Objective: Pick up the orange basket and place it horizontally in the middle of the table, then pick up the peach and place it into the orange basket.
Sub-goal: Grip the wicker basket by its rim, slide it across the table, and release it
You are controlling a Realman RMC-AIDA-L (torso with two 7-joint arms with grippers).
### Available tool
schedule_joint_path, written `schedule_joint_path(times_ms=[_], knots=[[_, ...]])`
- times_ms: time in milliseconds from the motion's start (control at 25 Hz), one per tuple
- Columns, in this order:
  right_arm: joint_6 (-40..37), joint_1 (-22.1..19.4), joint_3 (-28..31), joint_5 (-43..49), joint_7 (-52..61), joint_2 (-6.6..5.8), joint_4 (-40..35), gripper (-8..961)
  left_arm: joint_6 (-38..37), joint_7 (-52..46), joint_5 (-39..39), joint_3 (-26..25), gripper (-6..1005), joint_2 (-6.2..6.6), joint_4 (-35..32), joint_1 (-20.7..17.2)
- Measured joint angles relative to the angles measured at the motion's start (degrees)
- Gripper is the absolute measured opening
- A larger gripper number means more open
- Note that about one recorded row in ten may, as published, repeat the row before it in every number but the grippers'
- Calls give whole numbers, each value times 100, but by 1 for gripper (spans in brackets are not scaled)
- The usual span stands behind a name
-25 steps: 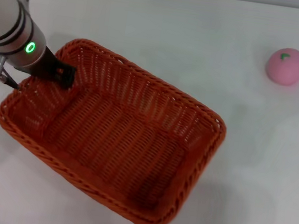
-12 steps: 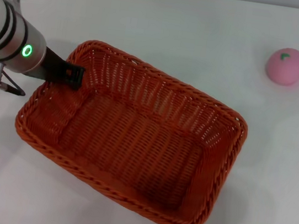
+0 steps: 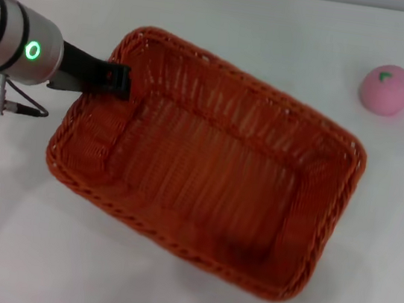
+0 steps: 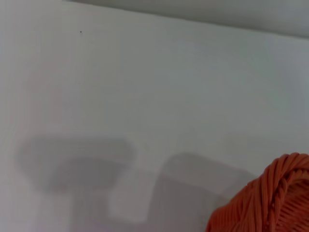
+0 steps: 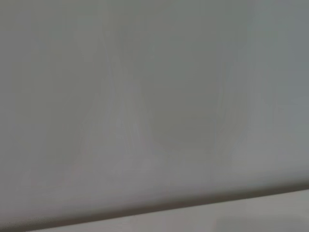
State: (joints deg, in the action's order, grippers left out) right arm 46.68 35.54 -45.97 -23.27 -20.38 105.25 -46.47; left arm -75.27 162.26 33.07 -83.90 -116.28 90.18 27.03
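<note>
White table [image 3: 228,19] fills the head view, bare apart from two things. On it the basket [image 3: 208,160] lies roughly central but skewed, its long axis running from the far left corner down toward the near right. The left gripper [image 3: 118,81] grasps the rim at that far left corner, its dark fingers clamped across the braid; the arm reaches in from the left edge. The left wrist view shows only a bit of orange rim [image 4: 270,198] above the table and its shadow, which suggests that corner may be lifted a little, though I cannot be sure. The peach [image 3: 385,89] sits well apart at the far right, leaf mark up, untouched. The right gripper is not in sight; its wrist view gives only blank grey.

Judging by this, the first step is in hand: the basket is being carried or swung toward the middle and is not yet level across the table. The next move calls for turning it until the long sides run left to right, setting it flat, then letting go cleanly so the rim does not snag a finger. The peach comes after that.
</note>
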Motion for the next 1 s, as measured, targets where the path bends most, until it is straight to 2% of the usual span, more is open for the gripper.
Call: schedule_joint_path(times_ms=[280,480,760,1000], knots=[[7,6,0,29,-1,-17,46,503,302,-7,46,-473,167,-176,80,-391],[8,-3,0,37,-1,-32,51,504,583,-10,94,-579,165,-239,-2,-647],[5,20,10,94,-10,-42,51,504,734,-10,214,-537,162,-218,-338,-586],[-9,30,51,95,-10,-61,51,504,811,-9,208,-608,158,-152,-788,-338]])
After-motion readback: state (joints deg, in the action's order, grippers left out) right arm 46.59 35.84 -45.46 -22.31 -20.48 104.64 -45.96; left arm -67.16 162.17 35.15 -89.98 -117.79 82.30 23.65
